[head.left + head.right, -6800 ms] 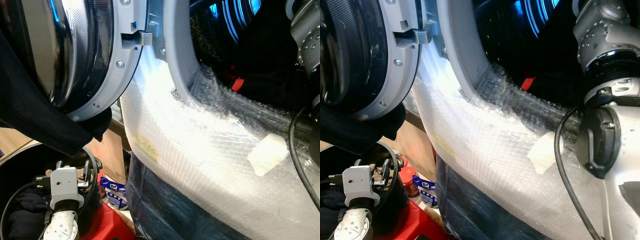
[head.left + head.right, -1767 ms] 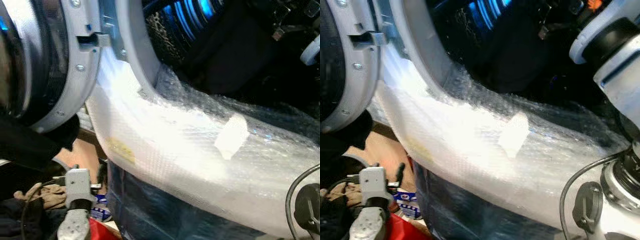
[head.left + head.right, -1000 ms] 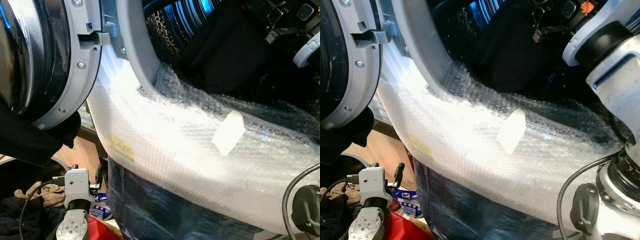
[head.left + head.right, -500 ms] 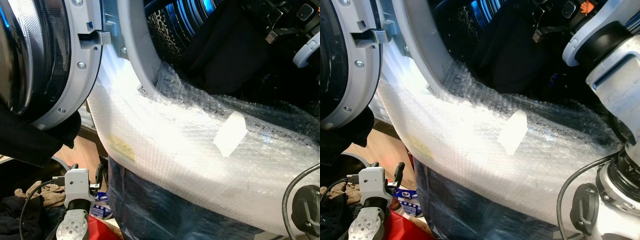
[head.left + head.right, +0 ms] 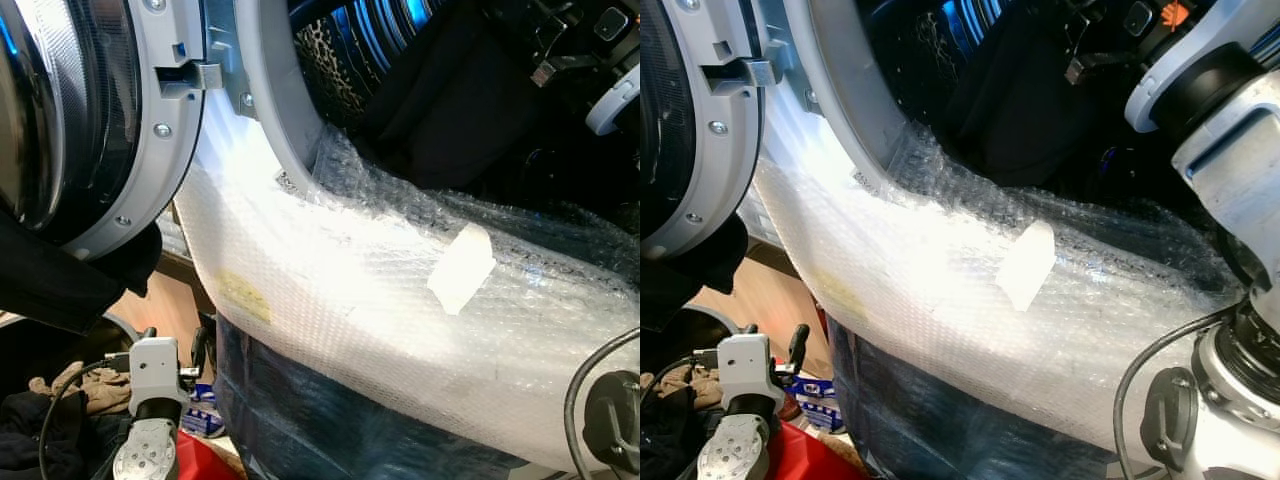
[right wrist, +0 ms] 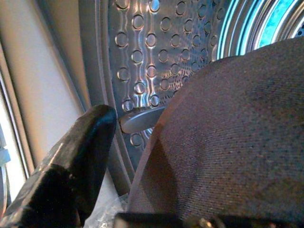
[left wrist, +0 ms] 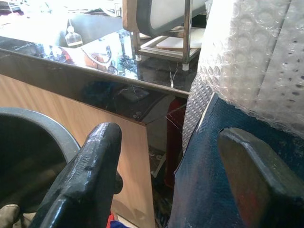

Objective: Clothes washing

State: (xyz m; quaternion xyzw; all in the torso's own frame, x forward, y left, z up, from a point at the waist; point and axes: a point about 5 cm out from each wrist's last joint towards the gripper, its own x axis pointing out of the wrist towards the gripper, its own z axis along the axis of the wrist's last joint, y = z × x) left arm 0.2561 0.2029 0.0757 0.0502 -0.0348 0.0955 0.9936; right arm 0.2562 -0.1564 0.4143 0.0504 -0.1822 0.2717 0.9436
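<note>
Nearest the camera, low on the left, the left tool is held with its two black fingers spread wide and nothing between them, above a dark round basket in which a beige garment and dark clothes are heaped. Beside the basket a blue and white package is partly seen; its print cannot be read. A red object at the bottom edge is cut off and cannot be identified. The front of the washing machine is wrapped in bubble wrap, with a strip of pale tape stuck on it. A yellowish label and a small sticker at the opening's rim are seen under the wrap, but their writing is too blurred to be read. The open door is seen on the left, and a black garment is draped over its lower rim. Farther in, a dark garment lies inside the perforated, blue-lit drum. The right tool is reached into the drum; the dark garment covers much of its wrist view with one finger visible, so whether the cloth is gripped cannot be told.
</note>
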